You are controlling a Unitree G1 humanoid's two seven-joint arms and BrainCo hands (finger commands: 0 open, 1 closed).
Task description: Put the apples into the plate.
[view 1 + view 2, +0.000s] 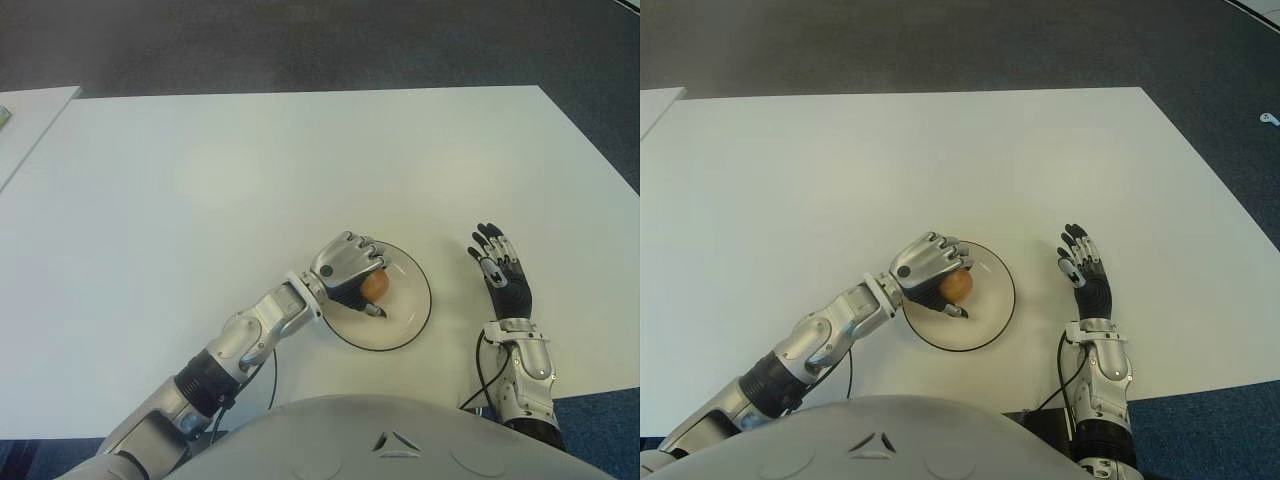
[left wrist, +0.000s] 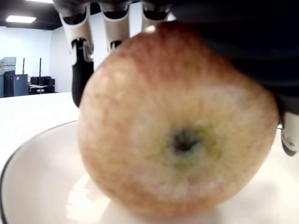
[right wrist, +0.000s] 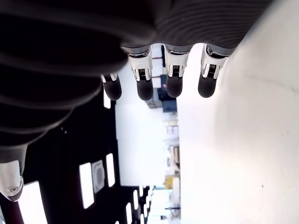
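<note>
A white plate (image 1: 405, 318) with a dark rim sits near the front of the table, just left of centre-right. My left hand (image 1: 350, 270) reaches over the plate's left part, its fingers curled around a red-yellow apple (image 1: 375, 286). In the left wrist view the apple (image 2: 177, 126) fills the picture, low over the plate's white floor (image 2: 37, 182); whether it touches the plate I cannot tell. My right hand (image 1: 500, 265) shows to the right of the plate, fingers straight and holding nothing. The right wrist view shows its fingertips (image 3: 145, 86) extended.
The white table (image 1: 250, 170) stretches wide to the left and back. A second white table corner (image 1: 30, 110) stands at the far left. Dark floor lies beyond the table's far edge.
</note>
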